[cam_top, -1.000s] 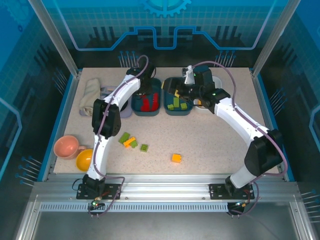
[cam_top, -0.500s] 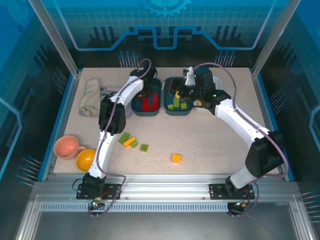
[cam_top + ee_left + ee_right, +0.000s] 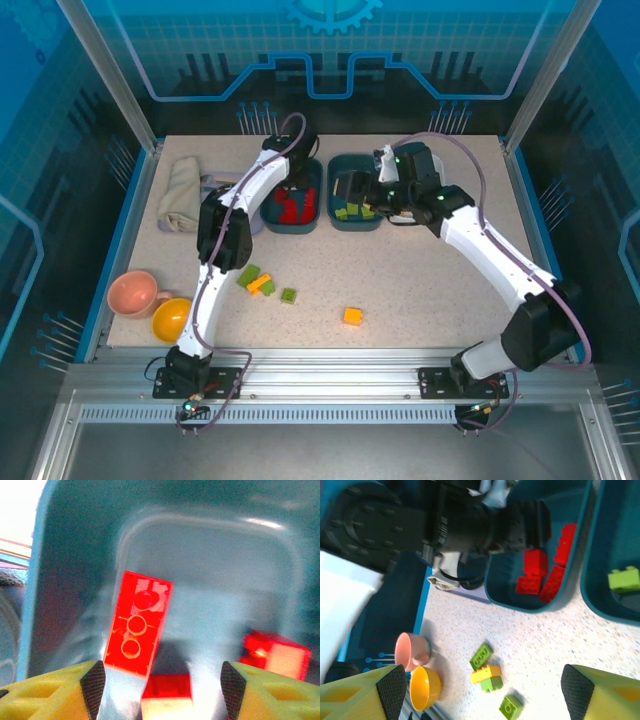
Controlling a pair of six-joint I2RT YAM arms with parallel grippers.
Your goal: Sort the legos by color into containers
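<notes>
1. Because red goes with red, the red lego [image 3: 137,622] lies in the left teal tray [image 3: 75,580], frame centre, near other red legos [image 3: 272,655].
2. My left hand [image 3: 160,687] hangs wide above it, holding nothing.
3. My right hand [image 3: 484,690], wide and empty, sits by the right teal tray [image 3: 615,540].
4. That lego lies flat.
</notes>
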